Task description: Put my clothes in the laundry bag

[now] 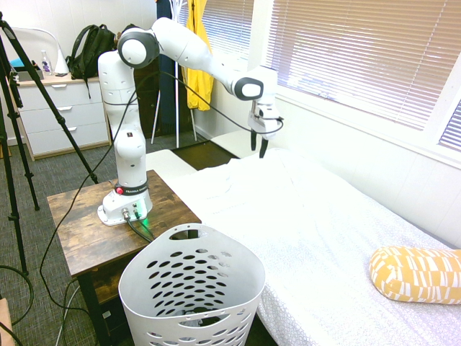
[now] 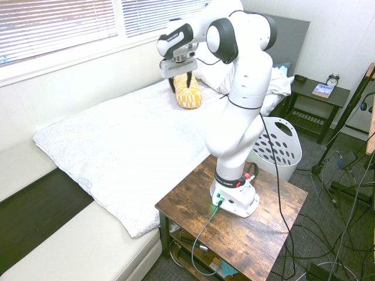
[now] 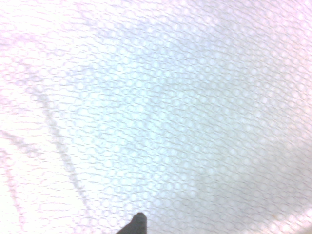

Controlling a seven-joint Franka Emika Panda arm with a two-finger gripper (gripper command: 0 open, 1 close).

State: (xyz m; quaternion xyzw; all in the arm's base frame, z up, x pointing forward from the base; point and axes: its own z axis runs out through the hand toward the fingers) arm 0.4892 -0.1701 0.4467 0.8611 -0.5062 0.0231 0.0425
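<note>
My gripper [image 1: 258,148] [image 2: 183,84] hangs above the white bedsheet [image 1: 310,216] near the window side of the bed. Its two dark fingers stand apart and hold nothing, so it is open. The laundry bag [image 1: 137,270] [image 2: 281,153], a white hamper pierced with oval holes, stands on the floor between the bed and the wooden table. The clothes do not show in any view. The wrist view holds only the dotted white sheet [image 3: 156,107] from close by.
A yellow-and-white patterned pillow [image 1: 414,274] [image 2: 188,93] lies on the bed. The arm's base sits on a wooden table [image 1: 79,223] [image 2: 258,228]. A yellow coat [image 1: 198,65] hangs by the window. A dresser [image 1: 57,115] and a dark nightstand [image 2: 316,96] stand farther off.
</note>
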